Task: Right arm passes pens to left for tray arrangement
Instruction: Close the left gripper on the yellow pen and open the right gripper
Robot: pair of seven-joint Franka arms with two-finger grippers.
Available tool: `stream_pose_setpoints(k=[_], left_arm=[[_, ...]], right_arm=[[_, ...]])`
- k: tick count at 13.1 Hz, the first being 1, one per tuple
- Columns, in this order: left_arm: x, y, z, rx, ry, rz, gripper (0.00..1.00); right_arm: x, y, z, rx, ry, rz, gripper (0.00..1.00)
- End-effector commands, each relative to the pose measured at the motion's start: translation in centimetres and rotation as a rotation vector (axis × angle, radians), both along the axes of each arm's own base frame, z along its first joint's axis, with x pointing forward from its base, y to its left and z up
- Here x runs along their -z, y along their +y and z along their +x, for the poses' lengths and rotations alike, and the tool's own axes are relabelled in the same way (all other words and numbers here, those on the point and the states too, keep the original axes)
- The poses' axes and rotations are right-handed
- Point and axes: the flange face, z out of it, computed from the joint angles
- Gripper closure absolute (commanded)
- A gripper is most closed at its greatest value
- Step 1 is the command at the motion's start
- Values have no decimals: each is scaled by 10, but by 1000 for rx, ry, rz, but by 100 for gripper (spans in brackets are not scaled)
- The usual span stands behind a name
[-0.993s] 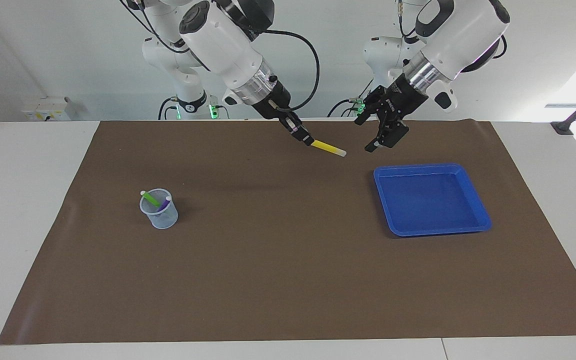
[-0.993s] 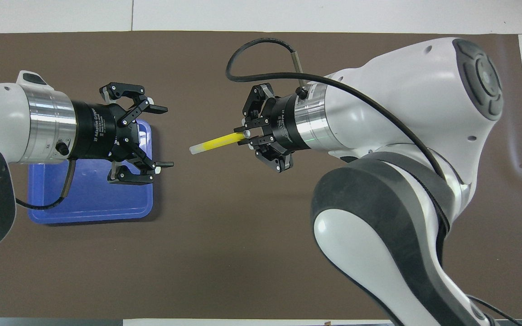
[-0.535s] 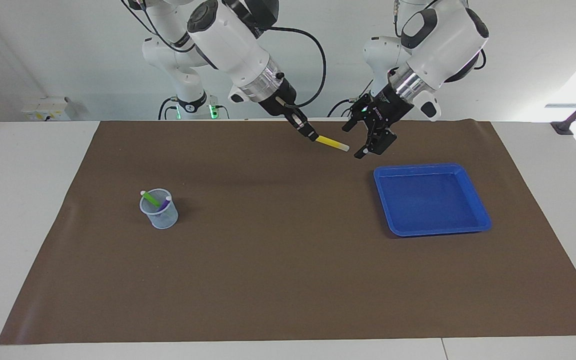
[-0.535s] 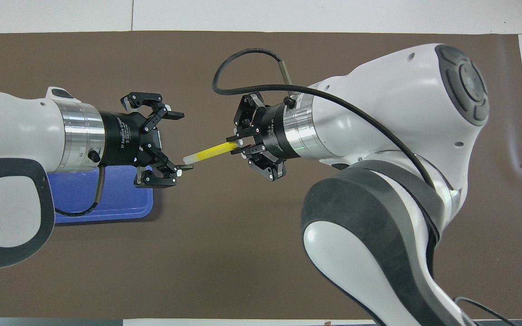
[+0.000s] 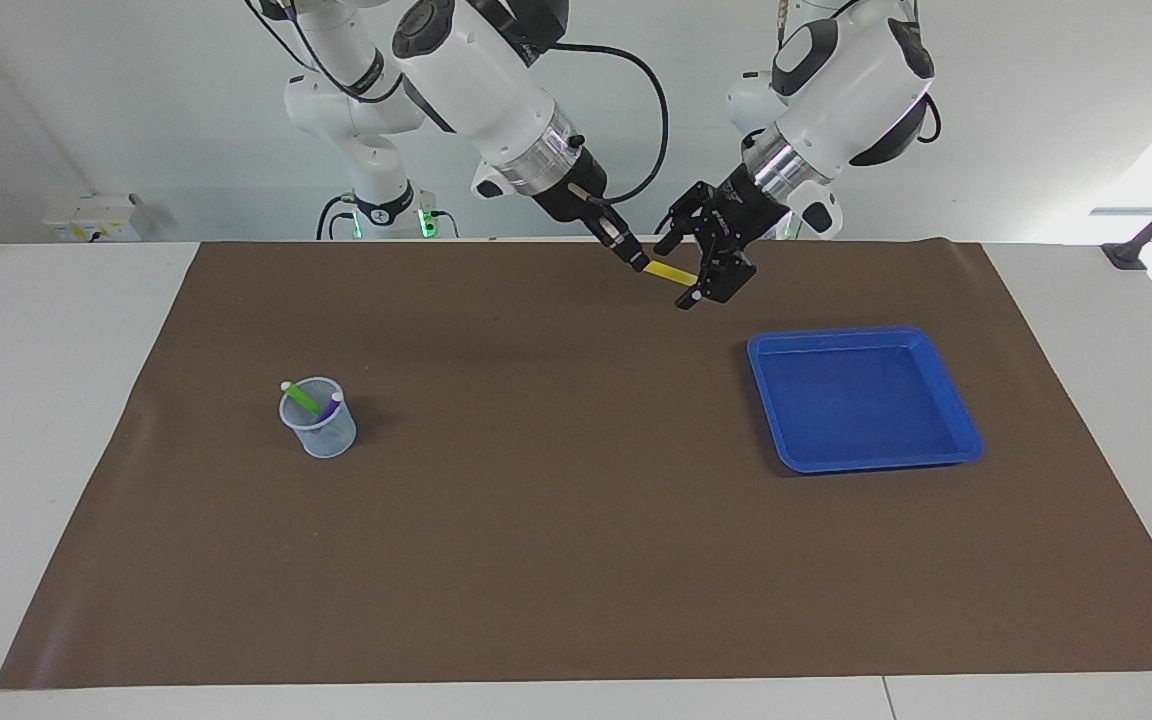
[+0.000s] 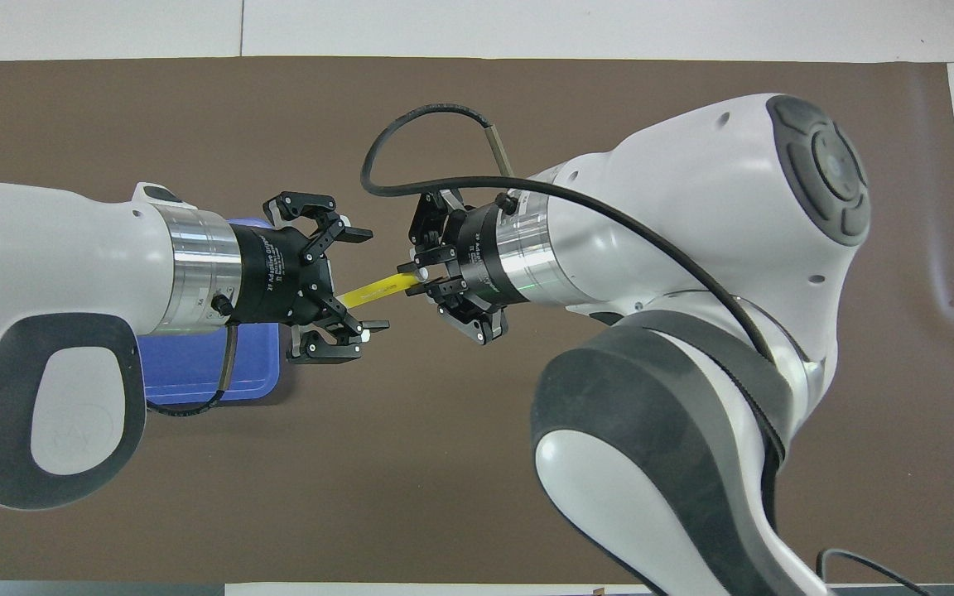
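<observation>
My right gripper (image 5: 636,262) (image 6: 421,278) is shut on one end of the yellow pen (image 5: 666,272) (image 6: 371,289) and holds it in the air over the mat, near the robots' edge. The pen's free end reaches between the fingers of my left gripper (image 5: 677,272) (image 6: 366,284). Those fingers stand open, one on each side of the pen. The green pen (image 5: 302,397) and purple pen (image 5: 328,408) stand in a pale mesh cup (image 5: 319,425) toward the right arm's end. The blue tray (image 5: 766,352) (image 6: 195,377) lies empty toward the left arm's end, partly covered by the left arm in the overhead view.
A brown mat (image 5: 556,520) covers most of the white table. The right arm's bulk hides the cup in the overhead view. A black cable (image 6: 411,132) loops off the right wrist.
My left gripper has moved from over the tray's edge toward the right gripper, and its open fingers now straddle the pen's free end. The right gripper has shifted slightly toward it with the pen.
</observation>
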Motion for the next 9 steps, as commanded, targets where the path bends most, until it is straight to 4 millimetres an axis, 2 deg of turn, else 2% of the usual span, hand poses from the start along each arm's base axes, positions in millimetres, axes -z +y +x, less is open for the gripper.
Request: stream_pose_setpoints(k=[1,3,6,9], left_arm=[[0,5,-10,-14,17,-6,11],[1,5,-12,-6,30,3,18],[0,5,-14,1,38,8,21],[-1,9,-13,7,37,26,31]], right_arm=[[-4,3,-1,0,-8,-13,100],[-3,3,-1,-1,-4,-15,100],[-3,2,-1,-2,-10,-19,100],[-2,3,-1,-7,-11,-21,100]])
